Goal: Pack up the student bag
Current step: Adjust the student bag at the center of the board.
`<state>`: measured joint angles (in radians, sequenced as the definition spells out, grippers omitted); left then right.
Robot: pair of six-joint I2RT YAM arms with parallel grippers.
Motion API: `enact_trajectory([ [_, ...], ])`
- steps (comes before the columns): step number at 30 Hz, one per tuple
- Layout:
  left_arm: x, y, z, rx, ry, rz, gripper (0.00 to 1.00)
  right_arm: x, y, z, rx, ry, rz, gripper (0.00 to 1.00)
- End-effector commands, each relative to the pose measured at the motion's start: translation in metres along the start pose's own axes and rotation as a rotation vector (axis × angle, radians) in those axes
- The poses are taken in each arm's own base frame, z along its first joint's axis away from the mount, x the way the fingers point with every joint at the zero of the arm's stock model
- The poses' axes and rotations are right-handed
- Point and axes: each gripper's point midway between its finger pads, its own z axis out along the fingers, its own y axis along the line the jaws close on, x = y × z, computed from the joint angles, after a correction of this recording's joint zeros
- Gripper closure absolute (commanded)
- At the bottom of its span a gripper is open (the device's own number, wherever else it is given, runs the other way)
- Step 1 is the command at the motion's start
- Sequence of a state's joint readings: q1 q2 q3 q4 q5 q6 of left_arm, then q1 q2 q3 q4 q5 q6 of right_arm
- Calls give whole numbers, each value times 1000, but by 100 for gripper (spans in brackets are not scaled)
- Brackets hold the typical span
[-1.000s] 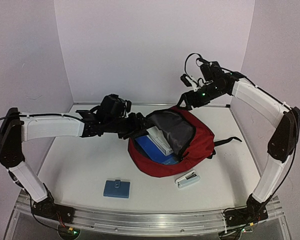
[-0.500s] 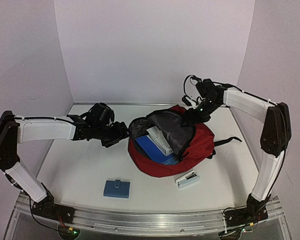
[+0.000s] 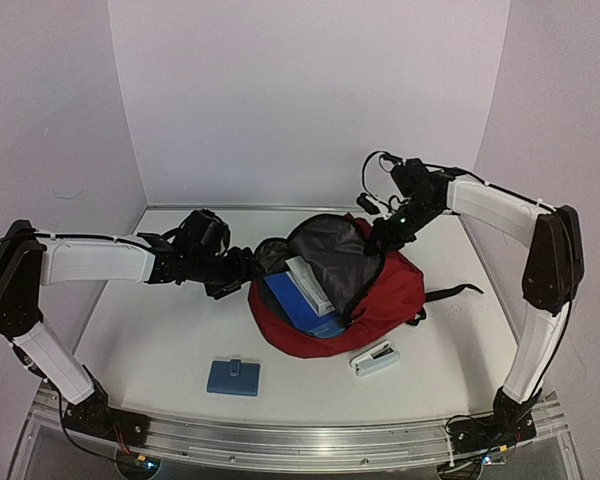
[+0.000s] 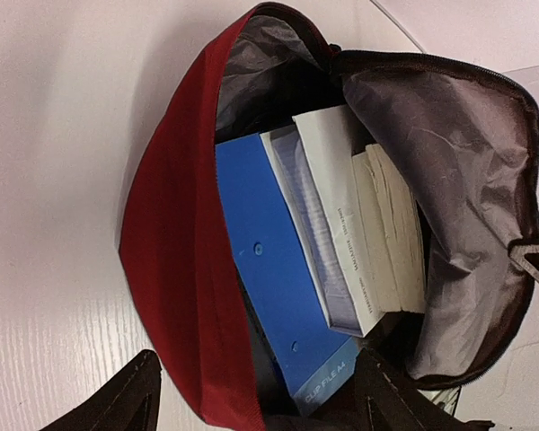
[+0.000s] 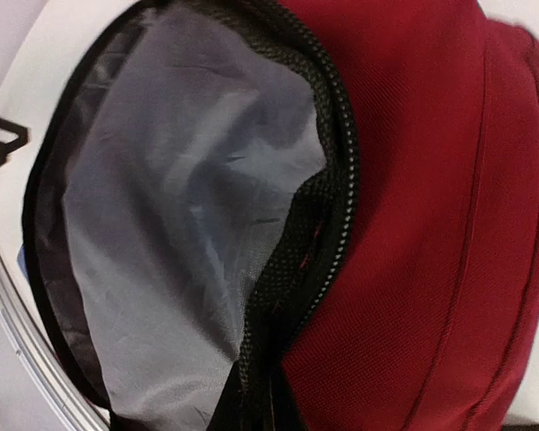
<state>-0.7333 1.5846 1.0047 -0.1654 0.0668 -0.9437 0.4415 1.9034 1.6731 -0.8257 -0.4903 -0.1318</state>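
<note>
Inside student bag [image 4: 181, 269]: blue folder [image 4: 269, 269] printed "CLIP FILE", white books [image 4: 355, 233] beside.

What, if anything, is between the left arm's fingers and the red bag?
Nothing I can see. The left fingers are open, with the red side of the bag right between them.
</note>
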Motion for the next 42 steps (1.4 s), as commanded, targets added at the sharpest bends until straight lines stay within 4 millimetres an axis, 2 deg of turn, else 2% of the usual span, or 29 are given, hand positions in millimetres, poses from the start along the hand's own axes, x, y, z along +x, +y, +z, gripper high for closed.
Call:
enact_trajectory([
  [1, -7, -3, 2, 40, -7, -30, 26, -28, 85, -37, -154, -111, -198, 98],
  [3, -8, -2, 2, 39, -8, -33, 26, -29, 101, -35, -148, -111, -252, 94],
  [6, -8, -1, 2, 37, -8, -43, 26, -30, 124, -29, -121, -107, -337, 92],
  [9, -8, 3, 3, 33, -5, -56, 26, -32, 124, -17, -48, -92, -366, 82],
  [10, -7, 5, 3, 30, -3, -59, 26, -33, 123, -13, -38, -85, -363, 82],
  [13, -7, 8, 0, 31, -7, -66, 27, -31, 130, -8, -79, -75, -363, 99],
  [18, -16, 8, -18, 59, -60, -84, 27, -19, 181, -5, -292, -53, -400, 100],
  [21, -22, 13, -31, 62, -95, -101, 27, -12, 209, 8, -366, -23, -434, 98],
  [23, -24, 17, -39, 57, -115, -107, 27, -9, 228, 17, -401, -8, -463, 89],
  [24, -26, 19, -43, 54, -123, -110, 26, -8, 237, 19, -418, -2, -471, 78],
  [26, -27, 21, -50, 53, -136, -122, 25, -8, 248, 18, -451, 1, -478, 50],
  [28, -26, 26, -54, 51, -137, -137, 23, -12, 240, 15, -394, -14, -492, 37],
  [31, -20, 35, -56, 44, -132, -157, 20, -12, 210, 6, -232, -38, -530, 27],
  [39, 4, 49, -28, 41, -32, -167, 18, 3, 89, -20, 94, -30, -394, 21],
  [42, 9, 50, -19, 52, -9, -172, 17, 14, 58, -27, 138, -21, -335, 18],
])
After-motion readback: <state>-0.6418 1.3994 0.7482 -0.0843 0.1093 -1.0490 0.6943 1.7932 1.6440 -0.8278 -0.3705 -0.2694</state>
